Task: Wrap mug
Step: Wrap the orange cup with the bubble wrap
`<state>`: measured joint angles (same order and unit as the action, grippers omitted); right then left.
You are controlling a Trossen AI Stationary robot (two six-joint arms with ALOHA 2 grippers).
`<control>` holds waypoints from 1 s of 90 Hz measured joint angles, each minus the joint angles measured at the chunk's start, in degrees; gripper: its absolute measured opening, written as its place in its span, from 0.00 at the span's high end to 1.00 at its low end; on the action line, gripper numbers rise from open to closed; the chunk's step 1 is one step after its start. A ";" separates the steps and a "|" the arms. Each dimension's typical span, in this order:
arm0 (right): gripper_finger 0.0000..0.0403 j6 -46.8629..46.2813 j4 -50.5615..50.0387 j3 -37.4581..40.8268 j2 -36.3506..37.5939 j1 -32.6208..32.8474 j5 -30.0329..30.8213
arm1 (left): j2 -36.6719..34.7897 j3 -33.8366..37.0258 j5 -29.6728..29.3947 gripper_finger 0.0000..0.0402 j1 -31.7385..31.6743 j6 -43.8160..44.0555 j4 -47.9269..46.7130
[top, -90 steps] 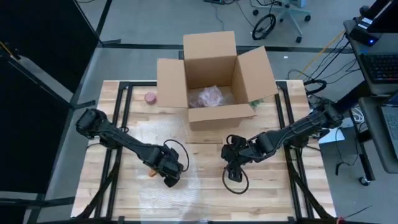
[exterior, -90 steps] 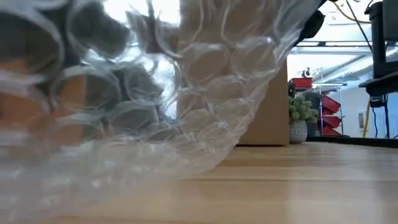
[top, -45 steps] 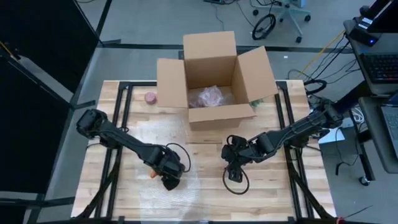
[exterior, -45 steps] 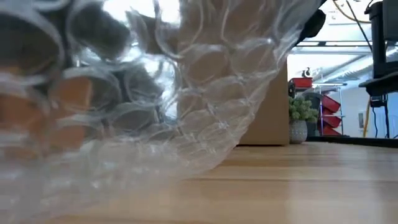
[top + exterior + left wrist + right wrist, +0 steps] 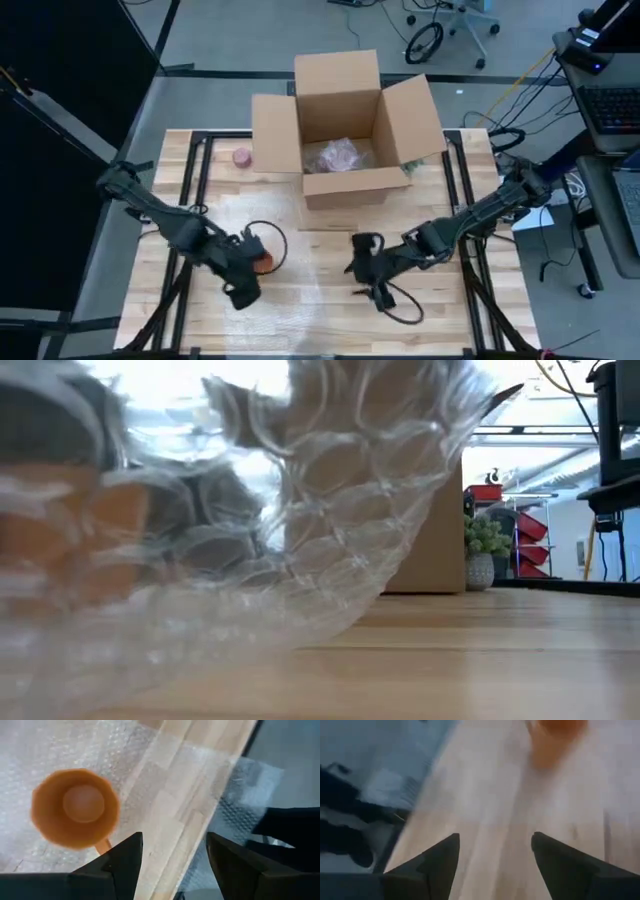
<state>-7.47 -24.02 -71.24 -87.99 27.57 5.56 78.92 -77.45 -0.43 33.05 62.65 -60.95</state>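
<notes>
Open brown cardboard box (image 5: 345,125) sits upper centre, holding pinkish wrapped contents; small pink round object (image 5: 241,157) lies left of it. Clear bubble wrap sheet (image 5: 200,540) blocks most of the low view. Orange ceramic mug (image 5: 262,261) stands lower left on it. Left gripper (image 5: 172,862) released, empty, beside the mug. Right gripper (image 5: 492,862) released, lower centre.

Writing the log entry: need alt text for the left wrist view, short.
An orange mug seen from straight above, upright and empty, stands on a bubble wrap sheet spread over the wooden table. The left gripper hangs above the bubble wrap beside the mug, jaws open and holding nothing.
</notes>
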 joint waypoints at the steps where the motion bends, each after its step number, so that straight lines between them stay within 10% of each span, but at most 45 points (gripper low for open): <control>1: 0.42 0.53 0.67 0.00 -0.01 0.26 0.02 | -0.33 0.00 -0.08 0.49 0.12 0.00 -0.25; 28: 0.42 2.59 4.14 -6.80 -7.04 10.34 7.77 | -3.20 0.02 -2.01 0.49 1.23 -1.61 -6.59; 75: 0.42 -0.13 -16.21 -62.49 -51.49 15.79 19.79 | -3.18 0.09 -1.22 0.49 2.09 -8.64 -6.45; 90: 0.42 -0.38 -12.46 -61.76 -54.43 16.89 19.44 | -3.18 0.09 -1.30 0.49 3.03 -9.18 -6.52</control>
<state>-7.84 -36.48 -133.00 -142.42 44.46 25.01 75.75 -77.36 -1.73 36.07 53.47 -67.46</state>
